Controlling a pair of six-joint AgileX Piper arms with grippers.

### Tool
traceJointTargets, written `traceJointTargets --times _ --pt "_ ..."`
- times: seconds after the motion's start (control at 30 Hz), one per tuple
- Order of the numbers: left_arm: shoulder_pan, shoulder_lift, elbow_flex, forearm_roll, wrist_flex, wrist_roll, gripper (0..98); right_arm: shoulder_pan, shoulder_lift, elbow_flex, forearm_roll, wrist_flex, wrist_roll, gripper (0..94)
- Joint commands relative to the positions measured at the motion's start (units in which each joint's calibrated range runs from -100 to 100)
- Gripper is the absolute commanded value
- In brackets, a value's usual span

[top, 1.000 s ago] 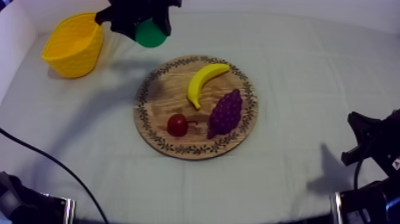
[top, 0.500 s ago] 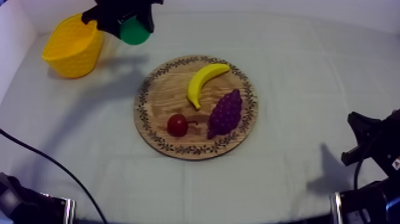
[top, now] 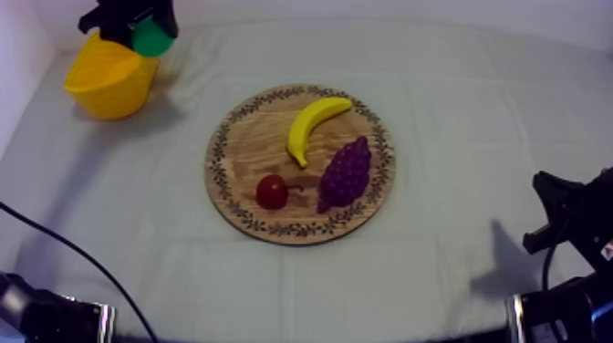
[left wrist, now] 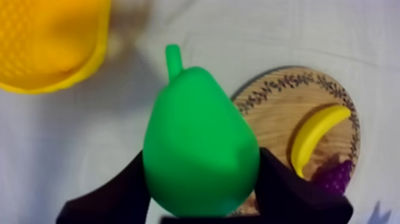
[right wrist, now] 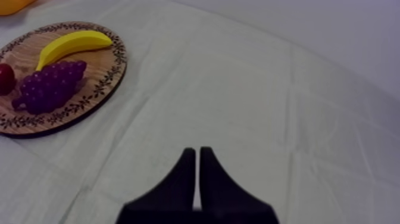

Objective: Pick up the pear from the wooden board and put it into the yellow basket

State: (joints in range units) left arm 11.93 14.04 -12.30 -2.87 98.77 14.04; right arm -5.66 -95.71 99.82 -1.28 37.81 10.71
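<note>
The left gripper (left wrist: 201,199) is clasping the pear (left wrist: 199,137) between its fingers, beside the yellow basket (top: 108,84) at the table's far-left corner.

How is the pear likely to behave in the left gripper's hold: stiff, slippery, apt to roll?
The pear seems stiff: it shows no dent between the black fingers of the left gripper. Its smooth skin may be slippery, so it could slide. Set down, its round body would probably roll.

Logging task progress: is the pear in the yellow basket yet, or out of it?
Out. The left gripper is shut on the pear, holding it up beside the yellow basket, not inside it.
</note>
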Motion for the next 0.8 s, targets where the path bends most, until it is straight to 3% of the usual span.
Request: traceJointTargets --times 0.0,0.43,0.77 --pt "-2.0 -0.2 -0.2 -0.29 0.0 -0.8 37.1 0.0 0.0 0.0 0.0 0.0 0.0 0.4" --pt "-9.6 -0.5 -5.2 -3.68 0.0 -5.7 35.1 0.0 0.0 0.0 0.0 0.0 0.0 0.4" --pt "-12.7 1.5 -10.4 -4.72 0.9 -8.0 34.8 0.0 0.0 0.0 0.0 0.0 0.0 0.4"
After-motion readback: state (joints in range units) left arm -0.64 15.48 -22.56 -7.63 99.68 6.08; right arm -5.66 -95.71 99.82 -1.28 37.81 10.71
